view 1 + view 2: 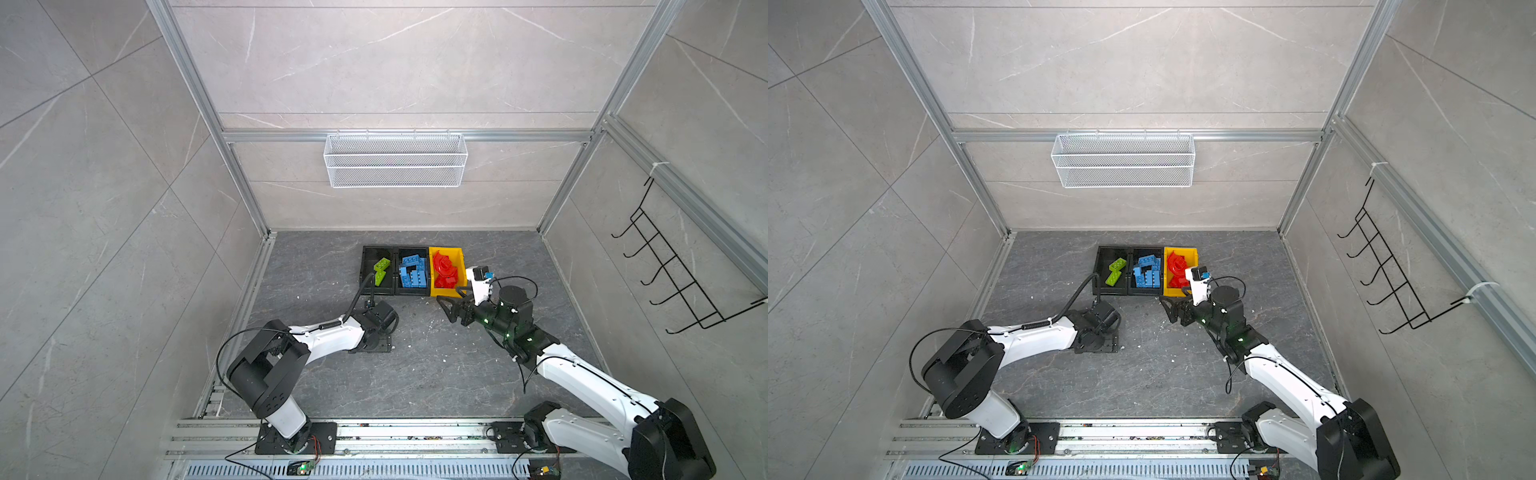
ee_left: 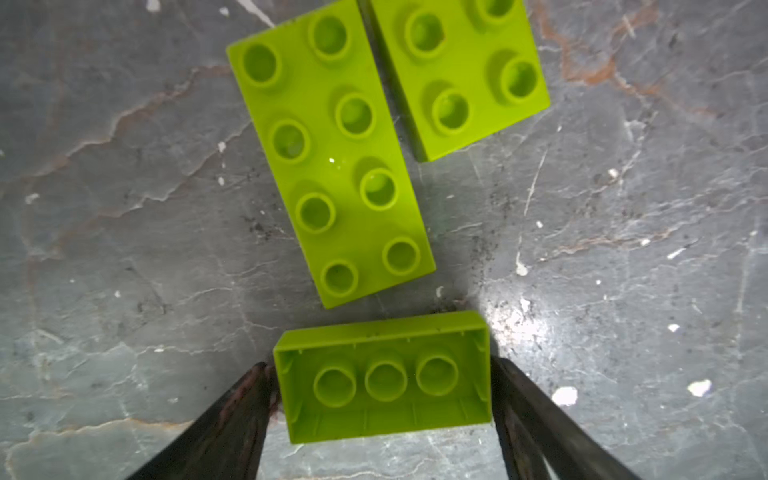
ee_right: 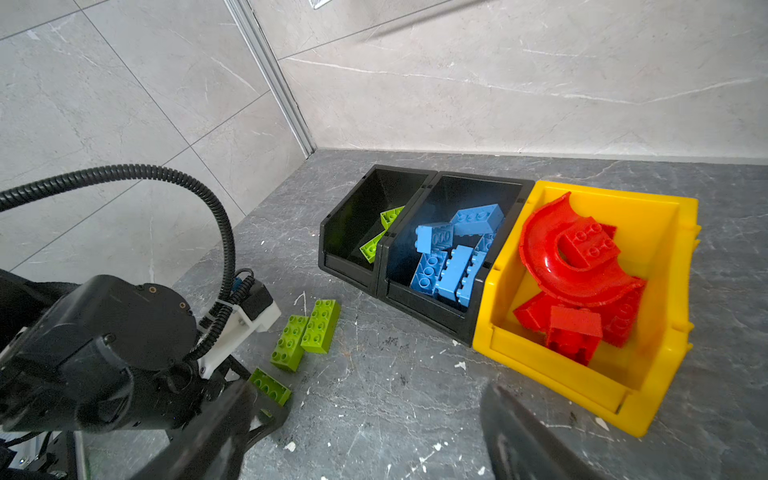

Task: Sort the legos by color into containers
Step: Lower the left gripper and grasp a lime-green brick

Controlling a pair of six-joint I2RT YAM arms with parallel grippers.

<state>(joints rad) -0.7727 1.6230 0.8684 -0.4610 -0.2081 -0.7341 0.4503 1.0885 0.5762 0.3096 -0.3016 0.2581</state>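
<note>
**Sorting scene, left to right.** The left claw [image 2: 380, 363] is clenched on an upturned lime green brick [image 2: 384, 378], its fingers [image 2: 241, 407] against the brick's two short ends. Whether the brick rests on the desk [image 1: 415, 374] or is raised cannot be told.

Just beyond it lie two loose green bricks [image 2: 332, 158], studs up, side by side and nearly touching. One is cut off by the edge of the left wrist view. In both top views the left wrist hides all three.

A ribbed black cable [image 1: 360, 291] from that arm crosses the front corner of the left black bin [image 1: 374, 252]. This bin holds two sorted green bricks [image 1: 381, 264], and in the right wrist view its wall hides most of them.

Touching it, the middle black bin [image 1: 412, 248] holds a heap of blue bricks [image 1: 413, 272]. Touching that, the yellow bin [image 1: 459, 253] holds the red bricks [image 1: 445, 270], with a curved red piece [image 3: 552, 257] on top. The right wrist camera [image 1: 480, 286] overlaps the yellow bin's near right corner.

The right claw [image 3: 368, 390] hangs released just in front of the yellow bin, with nothing held between its fingers.

A white mesh basket [image 1: 395, 160] hangs on the back wall and a black hook rack [image 1: 681, 270] on the right wall. Print on the small circuit board [image 1: 303, 468] by the front rail is too small to read.
</note>
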